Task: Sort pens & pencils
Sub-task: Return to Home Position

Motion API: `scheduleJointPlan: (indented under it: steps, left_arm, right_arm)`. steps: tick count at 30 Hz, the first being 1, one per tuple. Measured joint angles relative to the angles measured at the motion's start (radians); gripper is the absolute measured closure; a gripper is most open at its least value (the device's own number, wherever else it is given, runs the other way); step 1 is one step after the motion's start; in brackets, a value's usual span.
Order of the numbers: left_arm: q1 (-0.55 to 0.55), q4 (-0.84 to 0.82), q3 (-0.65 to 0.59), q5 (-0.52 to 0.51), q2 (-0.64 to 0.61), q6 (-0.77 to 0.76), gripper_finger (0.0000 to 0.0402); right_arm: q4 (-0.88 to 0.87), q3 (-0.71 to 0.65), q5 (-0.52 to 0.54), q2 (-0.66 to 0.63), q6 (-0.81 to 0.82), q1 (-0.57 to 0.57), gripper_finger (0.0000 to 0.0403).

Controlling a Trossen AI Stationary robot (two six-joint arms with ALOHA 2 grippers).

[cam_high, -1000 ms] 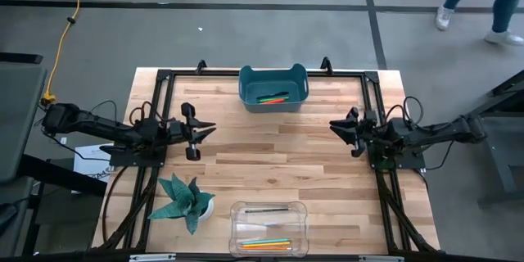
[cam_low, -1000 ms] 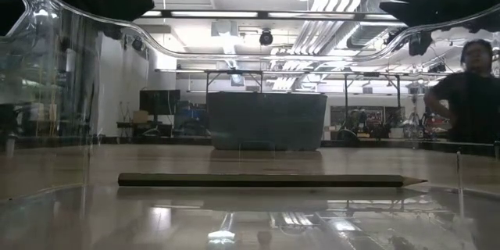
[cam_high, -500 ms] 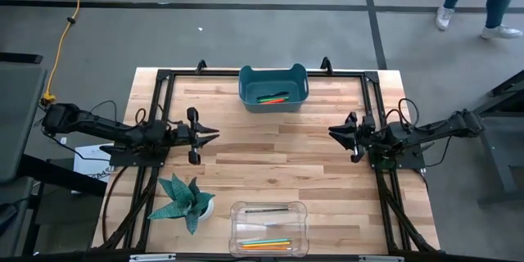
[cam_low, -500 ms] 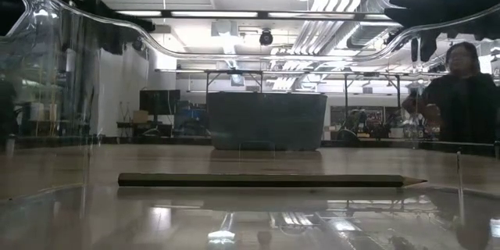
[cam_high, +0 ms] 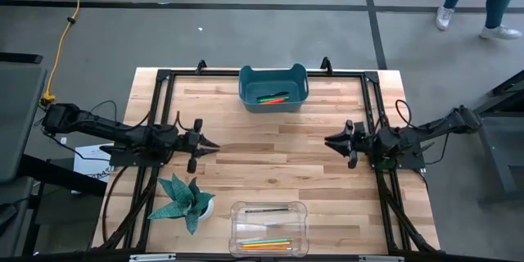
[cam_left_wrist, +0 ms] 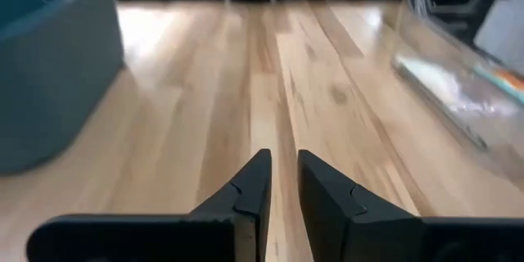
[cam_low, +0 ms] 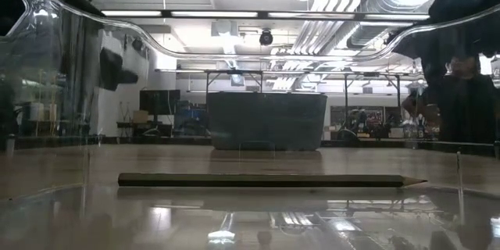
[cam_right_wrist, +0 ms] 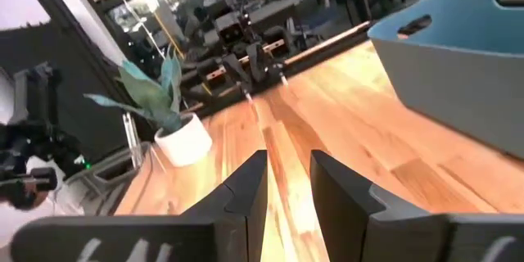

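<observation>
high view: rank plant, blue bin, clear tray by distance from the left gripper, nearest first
From the left gripper:
1. Plant, near side, just below it.
2. Blue bin, far edge, centre.
3. Clear tray, near edge, centre.
Bin and tray are close to call.

we see the left gripper (cam_high: 211, 144) at nine o'clock and the right gripper (cam_high: 330, 140) at three, the pens (cam_high: 273, 97) in the teal bin (cam_high: 273, 74) at twelve, the pencils (cam_high: 265, 243) in the clear tray (cam_high: 233, 223) at six.
</observation>
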Motion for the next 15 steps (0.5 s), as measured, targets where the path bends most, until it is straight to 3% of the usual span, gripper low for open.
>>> scheduleJointPlan:
  steps: [8,15]
  left_arm:
    - [0.000,-0.180,0.000,0.044,-0.002,-0.024,0.0350]
    - [0.001,-0.296,0.000,0.036,-0.054,0.000,0.0350]
  right_arm:
    - [-0.145,0.000,-0.030,0.000,0.087,0.001,0.0318]
    - [-0.154,0.000,-0.087,0.000,0.101,0.000,0.0318]
